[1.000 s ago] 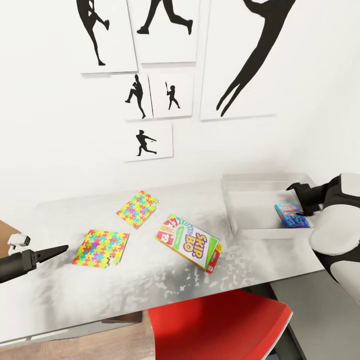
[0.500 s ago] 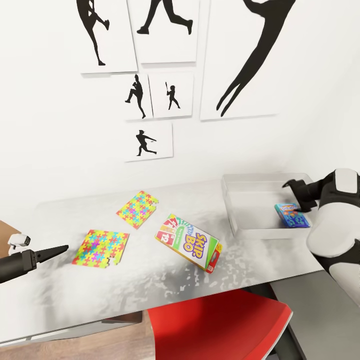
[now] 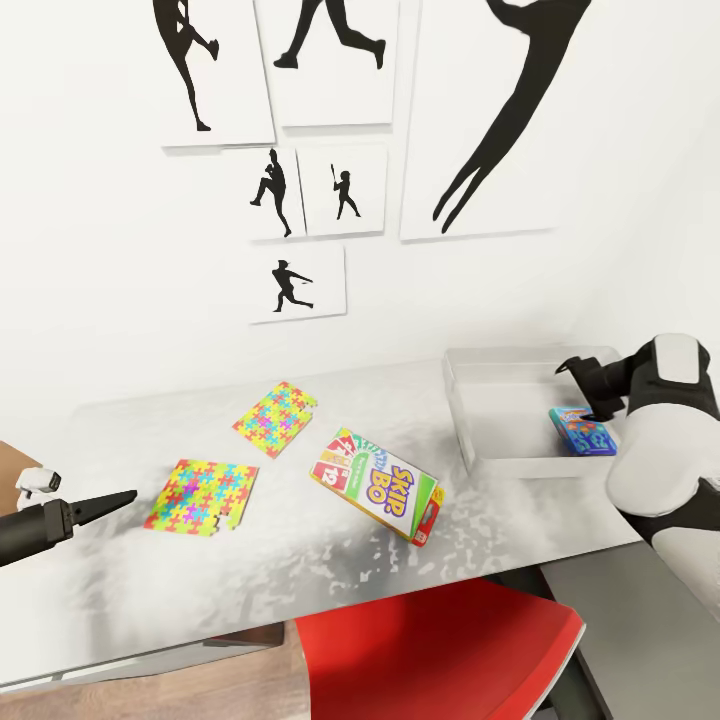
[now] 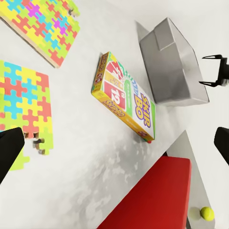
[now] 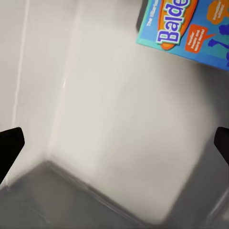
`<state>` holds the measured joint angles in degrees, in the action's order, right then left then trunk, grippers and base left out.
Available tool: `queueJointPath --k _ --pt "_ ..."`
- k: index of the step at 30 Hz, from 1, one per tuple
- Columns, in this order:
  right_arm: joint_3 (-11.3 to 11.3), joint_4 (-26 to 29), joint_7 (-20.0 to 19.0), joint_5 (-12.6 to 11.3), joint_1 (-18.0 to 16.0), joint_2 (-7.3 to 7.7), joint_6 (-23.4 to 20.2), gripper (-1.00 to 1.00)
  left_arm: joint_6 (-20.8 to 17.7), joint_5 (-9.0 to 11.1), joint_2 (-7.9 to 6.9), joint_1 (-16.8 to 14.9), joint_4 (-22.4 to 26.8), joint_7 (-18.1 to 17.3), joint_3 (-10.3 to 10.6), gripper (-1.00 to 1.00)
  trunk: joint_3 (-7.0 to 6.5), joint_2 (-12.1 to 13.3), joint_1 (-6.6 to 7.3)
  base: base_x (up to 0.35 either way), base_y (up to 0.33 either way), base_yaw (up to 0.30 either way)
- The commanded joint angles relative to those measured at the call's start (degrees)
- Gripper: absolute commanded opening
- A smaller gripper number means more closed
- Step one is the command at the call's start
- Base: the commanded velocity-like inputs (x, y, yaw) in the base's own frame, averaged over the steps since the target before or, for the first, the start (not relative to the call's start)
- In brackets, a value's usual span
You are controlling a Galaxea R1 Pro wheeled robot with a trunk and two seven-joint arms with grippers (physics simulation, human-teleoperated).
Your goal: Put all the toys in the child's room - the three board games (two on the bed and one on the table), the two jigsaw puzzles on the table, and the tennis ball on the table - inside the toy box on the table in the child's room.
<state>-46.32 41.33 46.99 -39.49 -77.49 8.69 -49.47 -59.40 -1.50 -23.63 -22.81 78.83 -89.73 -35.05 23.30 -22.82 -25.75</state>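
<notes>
On the white table (image 3: 300, 570) lie two jigsaw puzzles (image 3: 276, 417) (image 3: 202, 496) and the Skip-Bo board game (image 3: 375, 483). The grey toy box (image 3: 500, 455) stands at the right with a blue board game (image 3: 582, 430) lying flat inside. My right gripper (image 3: 578, 392) hovers open just above that game, holding nothing; its wrist view looks down on the blue lid (image 5: 191, 28) and the box floor (image 5: 119, 119). My left gripper (image 3: 110, 500) is open near the closer jigsaw (image 4: 24, 109). The tennis ball (image 4: 206, 213) rests on a grey surface past the chair.
A red chair (image 3: 440, 650) is tucked under the table's front edge. Silhouette pictures (image 3: 300, 285) hang on the white wall behind. The left wrist view also takes in the Skip-Bo box (image 4: 124, 98), the toy box (image 4: 171, 67) and my right gripper (image 4: 214, 70).
My right gripper has lifted up and back off the blue board game, which stays lying in the toy box. The left arm has not moved.
</notes>
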Motion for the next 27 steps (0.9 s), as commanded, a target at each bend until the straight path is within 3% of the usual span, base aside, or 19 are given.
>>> queueJointPath --k 1,14,27 --pt "0.0 0.1 0.6 -0.6 -0.1 -0.03 -0.1 1.0 -0.6 -0.2 -0.01 0.0 0.0 -0.3 0.0 1.0 0.1 -0.1 -0.03 0.0 0.0 0.0" --pt "0.2 0.0 0.5 -0.6 0.0 -0.69 -0.4 1.0 -0.6 -0.2 -0.01 0.0 0.0 -0.3 0.0 1.0 0.1 -0.1 -0.03 -0.019 0.0 0.0" --pt "2.2 0.1 0.4 -0.6 -0.1 -0.94 -1.3 1.0 -0.6 -0.1 -0.02 0.0 0.0 -0.3 0.0 1.0 0.1 -0.1 -0.03 -0.018 0.0 0.0"
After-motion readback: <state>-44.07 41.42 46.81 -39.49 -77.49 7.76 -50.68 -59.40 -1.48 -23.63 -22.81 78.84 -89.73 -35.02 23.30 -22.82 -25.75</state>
